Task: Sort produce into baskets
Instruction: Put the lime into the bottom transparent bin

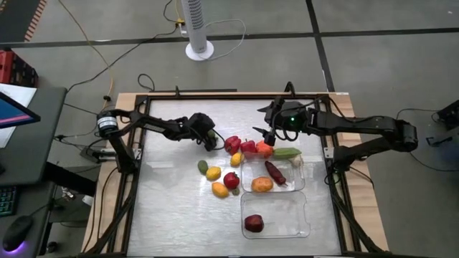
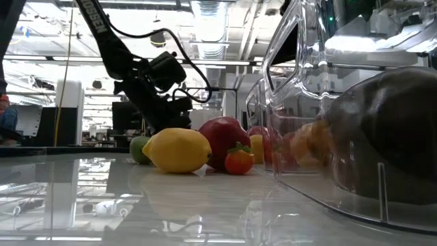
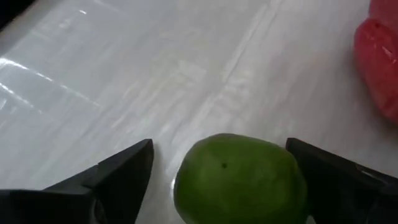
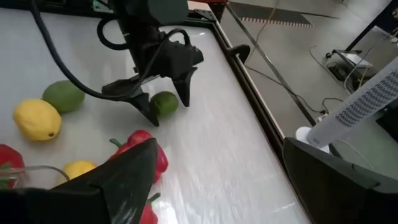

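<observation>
Two clear shallow rectangular plastic trays (image 1: 300, 188) sit on the pale table (image 1: 172, 215), already holding several pieces, while more toy produce clusters just beside the upper tray. Farther from that tray, the left gripper (image 4: 163, 107) straddles a small round green toy fruit (image 3: 241, 179), fingers (image 3: 121, 176) spread, likely lining up a grasp. Near the tray's upper edge waits the right gripper (image 4: 217, 171), fingers spread.

Past my table I see 1 white tower fan (image 1: 198, 27), loose cables (image 1: 93, 50), and 1 keyboard (image 1: 7, 203).
</observation>
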Available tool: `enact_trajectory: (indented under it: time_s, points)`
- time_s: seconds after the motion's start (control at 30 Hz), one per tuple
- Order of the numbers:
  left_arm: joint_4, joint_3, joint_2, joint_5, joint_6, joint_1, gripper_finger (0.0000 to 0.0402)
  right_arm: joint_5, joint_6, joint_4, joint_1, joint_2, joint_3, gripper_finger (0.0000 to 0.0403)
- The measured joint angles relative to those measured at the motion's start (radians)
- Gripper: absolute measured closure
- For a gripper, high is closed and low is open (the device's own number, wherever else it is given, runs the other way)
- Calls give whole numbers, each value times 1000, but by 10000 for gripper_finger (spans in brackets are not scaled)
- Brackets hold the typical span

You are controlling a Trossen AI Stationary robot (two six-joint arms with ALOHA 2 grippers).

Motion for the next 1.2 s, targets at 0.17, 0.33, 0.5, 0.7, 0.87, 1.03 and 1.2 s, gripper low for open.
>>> enact_trajectory:
  time_s: [0.17, 0.33, 0.5, 0.7, 0.87, 1.03, 1.2]
  points:
    - [-35, 2, -2, -4, -4, -4, 114, 0, 1, -15, -1, -1, 0, 33]
    - [-60, 1, -18, 23, -18, -4, 183, 31, -6, -63, -1, -50, 0, 33]
    - [-157, 23, -130, 54, -26, -17, 199, 37, -2, -75, -2, -157, -28, 33]
    - [-148, 73, -318, 103, -61, -146, 172, 54, -1, -15, -18, -307, -126, 33]
    - [-70, 128, -331, 64, -81, -326, 166, 37, 33, -1, -36, -384, -161, 33]
    - [-78, 262, -236, 59, -75, -474, 175, 31, 49, -7, -35, -403, -192, 33]
    - [-88, 410, -64, 125, -49, -579, 175, 31, 54, -6, -43, -402, -194, 33]
